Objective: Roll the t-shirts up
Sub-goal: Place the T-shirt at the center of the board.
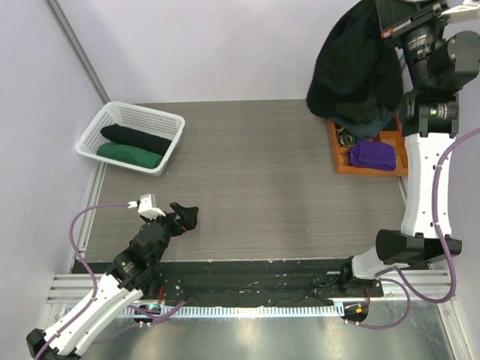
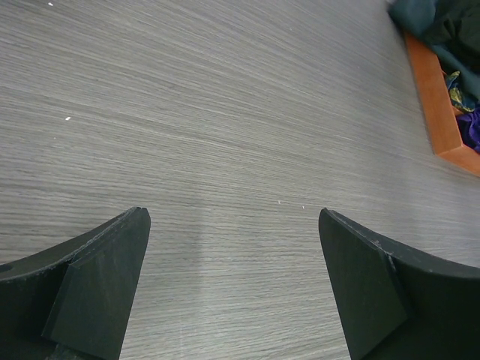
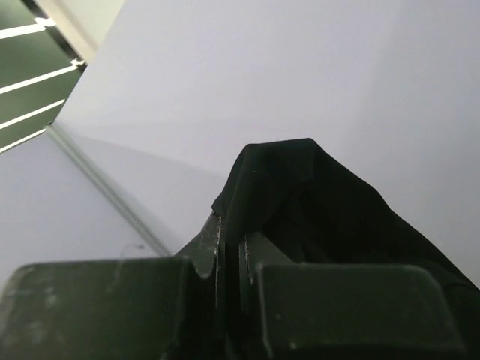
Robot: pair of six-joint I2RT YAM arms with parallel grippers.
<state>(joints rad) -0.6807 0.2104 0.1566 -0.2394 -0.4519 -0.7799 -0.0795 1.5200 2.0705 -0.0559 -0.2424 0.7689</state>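
Observation:
My right gripper [image 1: 379, 11] is raised high at the back right and is shut on a black t-shirt [image 1: 356, 67], which hangs down over the orange tray [image 1: 339, 156]. In the right wrist view the black t-shirt [image 3: 300, 195] is pinched between my fingers [image 3: 211, 240]. A grey-blue t-shirt [image 1: 369, 129] peeks from under it. Two rolled t-shirts, one black [image 1: 135, 137] and one green [image 1: 129, 154], lie in the white basket [image 1: 169, 148]. My left gripper [image 1: 185, 217] is open and empty, low over the bare table near the front left; its fingers [image 2: 105, 285] frame only wood.
The orange tray also holds a purple cloth [image 1: 373, 155] and a small patterned item [image 1: 347, 139]; its edge shows in the left wrist view [image 2: 435, 105]. Walls close the back and left. A black rail [image 1: 255, 281] runs along the near edge.

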